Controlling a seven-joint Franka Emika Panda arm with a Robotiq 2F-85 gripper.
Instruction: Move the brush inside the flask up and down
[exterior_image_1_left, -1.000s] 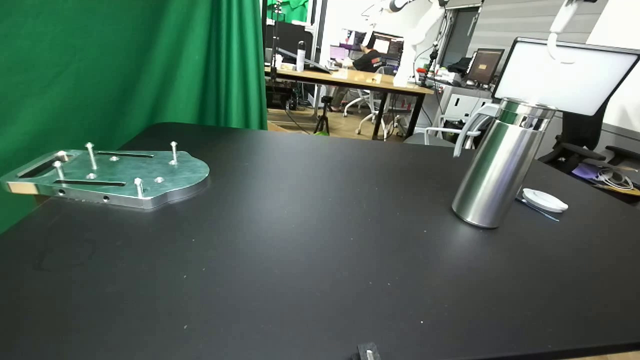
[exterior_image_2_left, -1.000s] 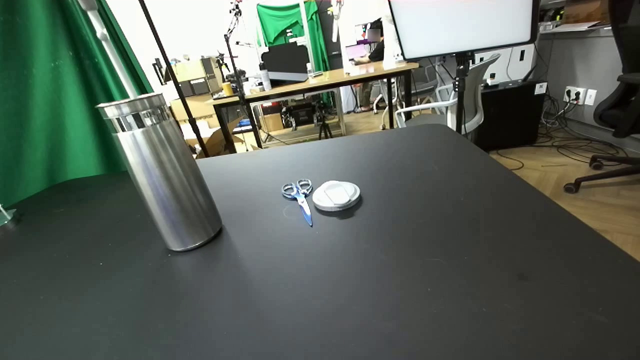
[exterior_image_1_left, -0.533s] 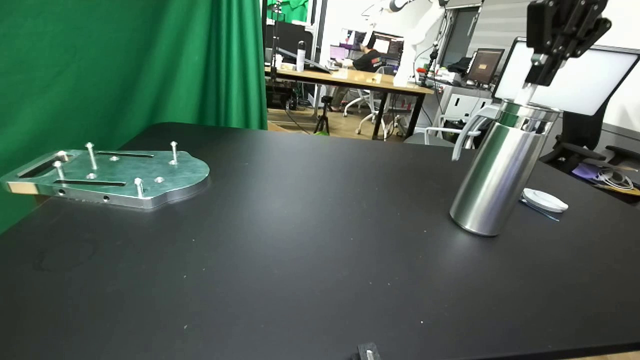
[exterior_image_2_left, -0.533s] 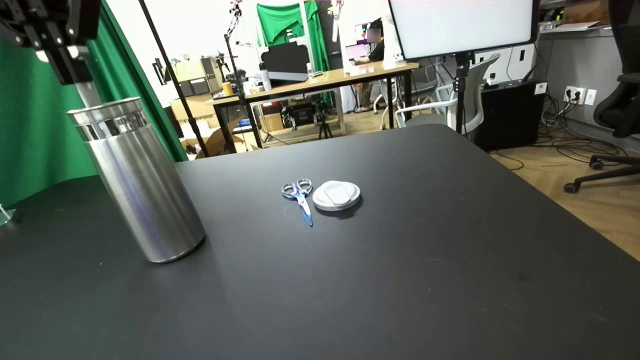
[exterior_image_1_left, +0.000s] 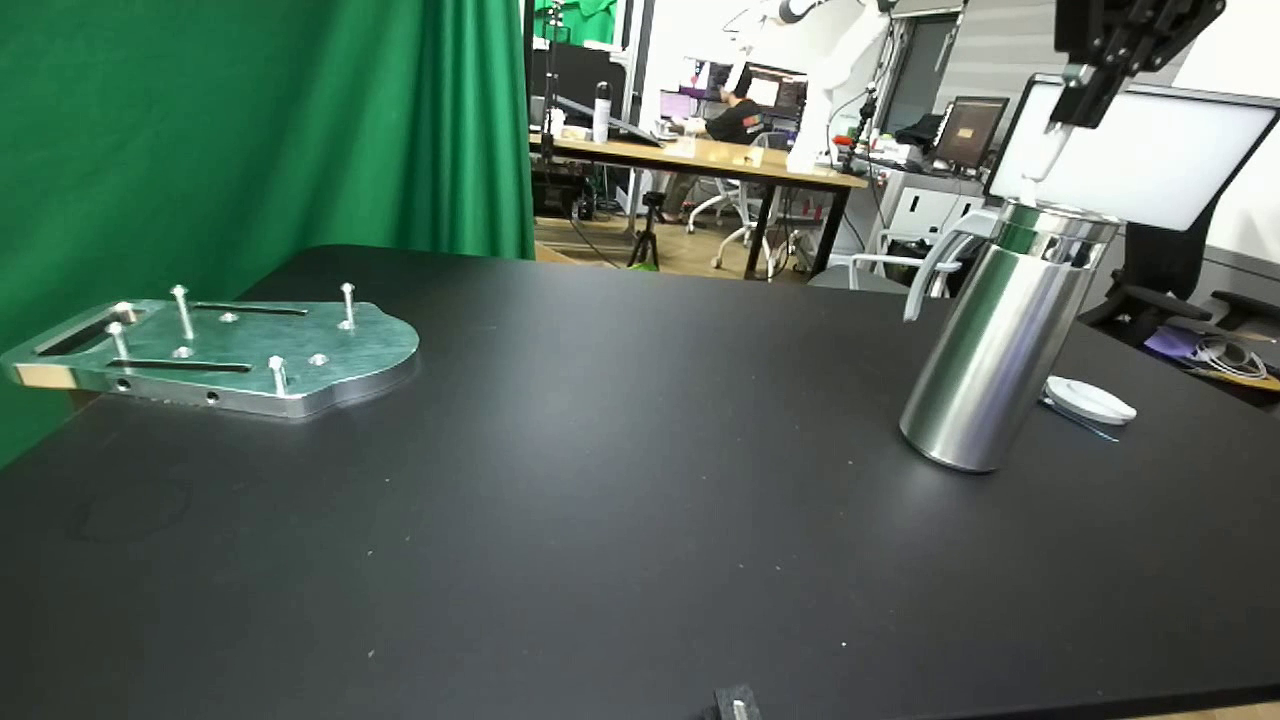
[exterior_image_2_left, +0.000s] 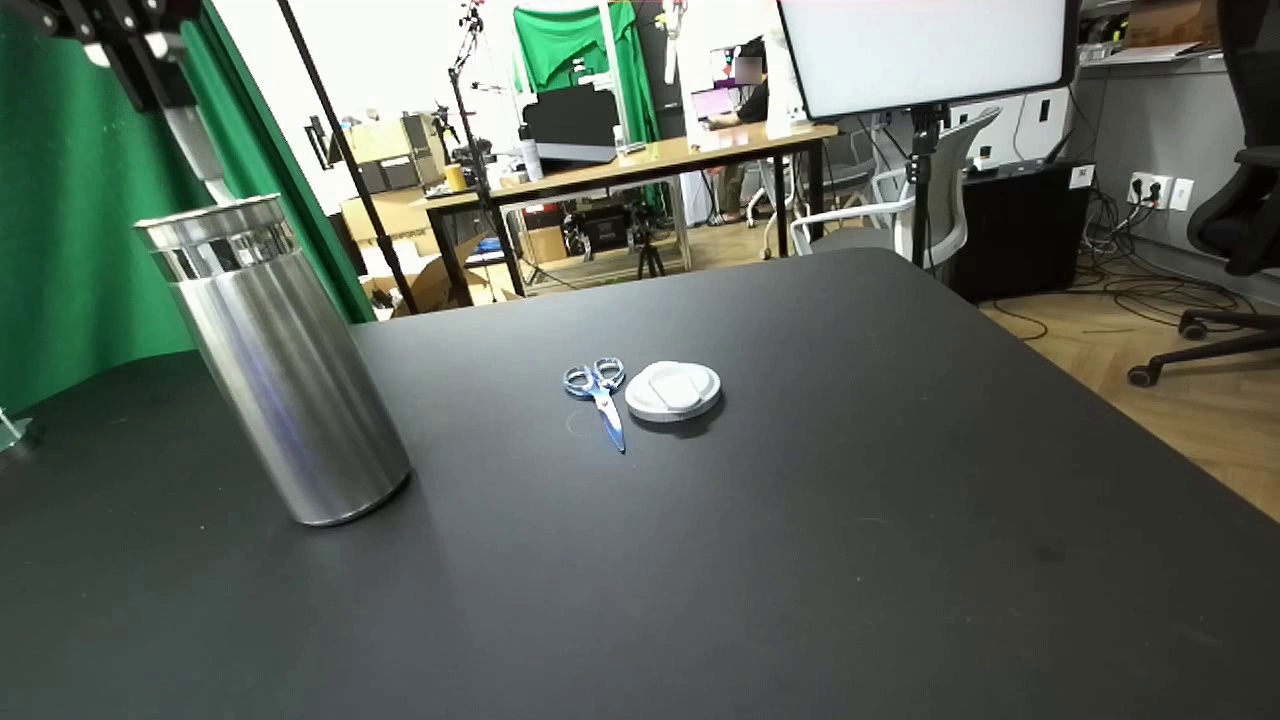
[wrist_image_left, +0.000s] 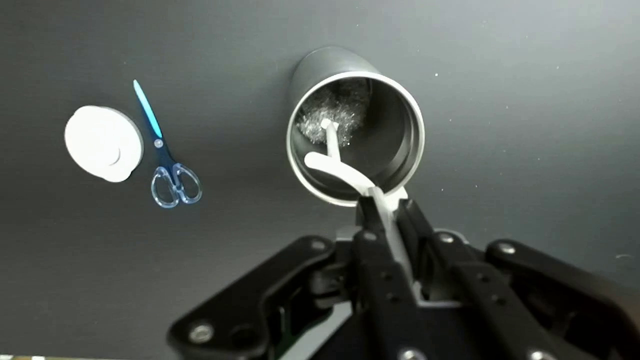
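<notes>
The brushed-steel flask stands on its base on the black table and shows in both exterior views (exterior_image_1_left: 985, 370) (exterior_image_2_left: 295, 390) and in the wrist view (wrist_image_left: 327, 61). Its mouth is open. My gripper (exterior_image_1_left: 1080, 103) is above the mouth and also shows in the other views (exterior_image_2_left: 165, 92) (wrist_image_left: 386, 202). Its fingers are closed around the white handle of the brush (exterior_image_1_left: 1047, 152), which also shows elsewhere (exterior_image_2_left: 195, 145). In the wrist view the brush's pale bristles (wrist_image_left: 340, 112) are inside the flask, near its inner wall. The exterior views hide the bristles.
A white lid (exterior_image_1_left: 1088, 400) lies beside the flask, also visible elsewhere (exterior_image_2_left: 672, 390) (wrist_image_left: 102, 142). Blue scissors (exterior_image_2_left: 603, 400) lie next to the lid (wrist_image_left: 159, 143). A metal plate with upright bolts (exterior_image_1_left: 235, 340) is across the table. A large monitor (exterior_image_2_left: 930, 60) stands beyond.
The gripper, out of the exterior views a second ago, came down into view with the brush, then rose slightly, so more handle shows above the rim. The flask shifted slightly, then stayed still.
</notes>
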